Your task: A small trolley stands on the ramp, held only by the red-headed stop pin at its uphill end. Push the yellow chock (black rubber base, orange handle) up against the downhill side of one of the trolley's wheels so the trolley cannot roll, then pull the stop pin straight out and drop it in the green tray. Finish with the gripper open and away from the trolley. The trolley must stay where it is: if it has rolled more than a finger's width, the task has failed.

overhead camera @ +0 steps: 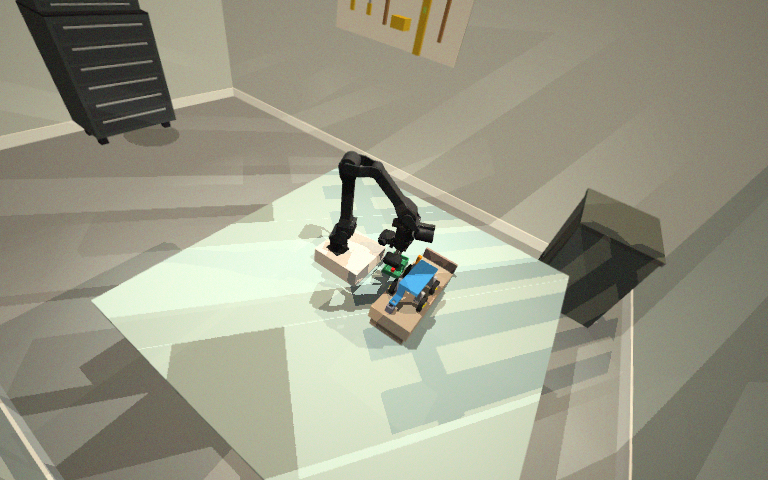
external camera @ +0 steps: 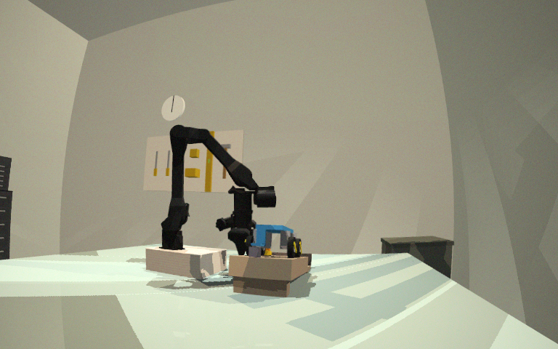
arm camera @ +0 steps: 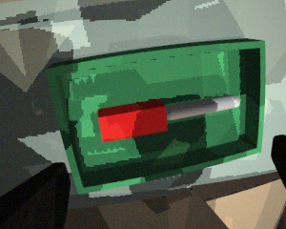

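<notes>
The stop pin lies on its side in the green tray, its red head to the left and its grey shaft to the right in the wrist view. My gripper is open and low over the tray, its fingers wide apart and clear of the pin. The blue trolley stands on the ramp. The chock's orange handle shows beside the trolley's far left wheel; its base is mostly hidden, and I cannot tell whether it touches the wheel.
The ramp stands close beside the tray, with a raised end board at its far end. The arm's pale base block is on the tray's other side. The trolley is very near the gripper and wrist.
</notes>
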You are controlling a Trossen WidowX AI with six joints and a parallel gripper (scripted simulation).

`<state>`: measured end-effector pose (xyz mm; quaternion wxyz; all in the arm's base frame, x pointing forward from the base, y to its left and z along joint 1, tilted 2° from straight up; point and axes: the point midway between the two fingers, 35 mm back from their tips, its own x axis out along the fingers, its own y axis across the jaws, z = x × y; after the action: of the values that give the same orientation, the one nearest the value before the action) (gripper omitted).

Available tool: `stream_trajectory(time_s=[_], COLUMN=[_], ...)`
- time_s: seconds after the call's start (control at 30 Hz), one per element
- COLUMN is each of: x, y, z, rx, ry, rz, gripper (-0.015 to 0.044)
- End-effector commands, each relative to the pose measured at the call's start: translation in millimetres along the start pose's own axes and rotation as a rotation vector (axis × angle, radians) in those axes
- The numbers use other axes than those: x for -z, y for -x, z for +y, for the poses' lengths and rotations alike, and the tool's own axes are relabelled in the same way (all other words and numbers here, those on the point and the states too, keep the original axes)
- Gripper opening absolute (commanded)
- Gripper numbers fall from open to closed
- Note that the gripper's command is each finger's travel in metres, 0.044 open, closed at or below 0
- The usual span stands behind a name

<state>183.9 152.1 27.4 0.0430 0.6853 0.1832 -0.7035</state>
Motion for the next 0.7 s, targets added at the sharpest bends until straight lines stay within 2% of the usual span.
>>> stream_trajectory(time_s=[0.0,0.43,0.67], x=[0,-1,0], y=[13,55,53], z=[-3,-11,-10], rx=[0.005,0.005,0.002], ry=[0.004,0.004,0.002], rz=[0.0,0.0,0.005], gripper=[0.044,0.044,0.044])
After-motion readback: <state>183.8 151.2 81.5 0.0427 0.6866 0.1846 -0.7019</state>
